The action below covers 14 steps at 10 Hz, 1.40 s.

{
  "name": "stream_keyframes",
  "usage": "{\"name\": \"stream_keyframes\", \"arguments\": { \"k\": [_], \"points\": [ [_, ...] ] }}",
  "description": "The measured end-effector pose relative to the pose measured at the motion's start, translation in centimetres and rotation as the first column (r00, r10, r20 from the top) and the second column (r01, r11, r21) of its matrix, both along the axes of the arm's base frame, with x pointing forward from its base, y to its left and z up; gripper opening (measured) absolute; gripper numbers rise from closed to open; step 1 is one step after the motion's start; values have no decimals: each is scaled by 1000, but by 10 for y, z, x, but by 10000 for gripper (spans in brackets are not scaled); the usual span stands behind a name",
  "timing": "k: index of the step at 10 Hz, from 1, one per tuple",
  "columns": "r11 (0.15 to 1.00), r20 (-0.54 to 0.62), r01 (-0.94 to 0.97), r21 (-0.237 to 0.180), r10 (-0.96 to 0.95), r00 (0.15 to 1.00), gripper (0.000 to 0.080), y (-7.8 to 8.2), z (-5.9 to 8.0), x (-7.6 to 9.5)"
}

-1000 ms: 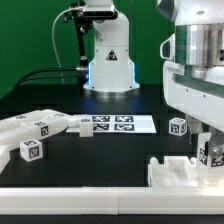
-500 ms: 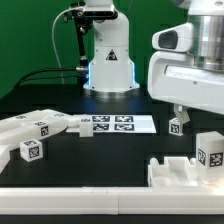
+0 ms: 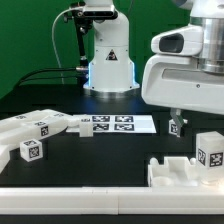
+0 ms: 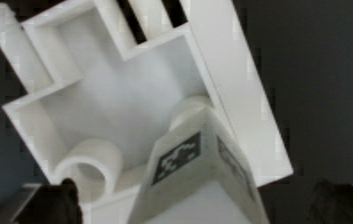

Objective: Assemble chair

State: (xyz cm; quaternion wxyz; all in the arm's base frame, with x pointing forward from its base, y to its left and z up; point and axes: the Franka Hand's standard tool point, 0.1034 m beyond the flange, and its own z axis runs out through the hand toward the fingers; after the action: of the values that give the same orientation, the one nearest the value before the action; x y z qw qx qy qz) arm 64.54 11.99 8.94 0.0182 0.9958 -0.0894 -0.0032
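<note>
Gripper (image 4: 176, 205): open. In the wrist view the dark fingertips stand wide apart with nothing clamped between them. In the exterior view the arm hangs at the upper right of the frame, clear above the work.

Chair (image 3: 182, 172): the part-built piece sits at the lower right of the frame, by the table's (image 3: 120, 160) front edge. A tagged post (image 3: 208, 152) stands upright on it, touched by nothing. The wrist view looks straight down on the same piece: notched white panel, tagged post close under the camera. Whether the post is fully seated you can't tell from here; the joint is hidden.

Still to go: loose parts (image 3: 32, 132) lie at the lower left of the frame, touching one another. One small tagged block (image 3: 178, 126) sits alone at centre right, just past the marker board (image 3: 112, 124).

Step, as I read it: the post is still being screwed in, and the gripper has let go to turn back for another grip.

Your next move calls for:
- coming down around the post again, one finger each side;
- closing on the same post and turning it further.
</note>
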Motion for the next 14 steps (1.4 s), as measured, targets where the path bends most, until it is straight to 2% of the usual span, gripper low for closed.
{"name": "stream_keyframes", "arguments": {
  "k": [2,3,4,5,6,9,10,11,12,13,14],
  "points": [
    [963,-11,-269,6,269,963,649,6,-1,-2],
    [972,-10,-236,6,236,972,529,5,-1,-2],
    [975,-10,-222,5,222,975,529,4,-1,-2],
    [975,-10,-221,5,221,975,388,4,-1,-2],
    [982,-9,-188,5,188,982,283,3,-2,-1],
    [990,8,139,3,-139,990,285,5,-2,0],
    [957,18,288,5,-289,957,285,7,-2,0],
    [885,24,465,16,-465,885,285,9,-3,1],
    [783,29,620,51,-622,783,285,9,-3,5],
    [636,19,767,78,-770,637,285,8,-4,7],
    [551,9,830,87,-834,552,285,7,-3,8]
  ]
}}
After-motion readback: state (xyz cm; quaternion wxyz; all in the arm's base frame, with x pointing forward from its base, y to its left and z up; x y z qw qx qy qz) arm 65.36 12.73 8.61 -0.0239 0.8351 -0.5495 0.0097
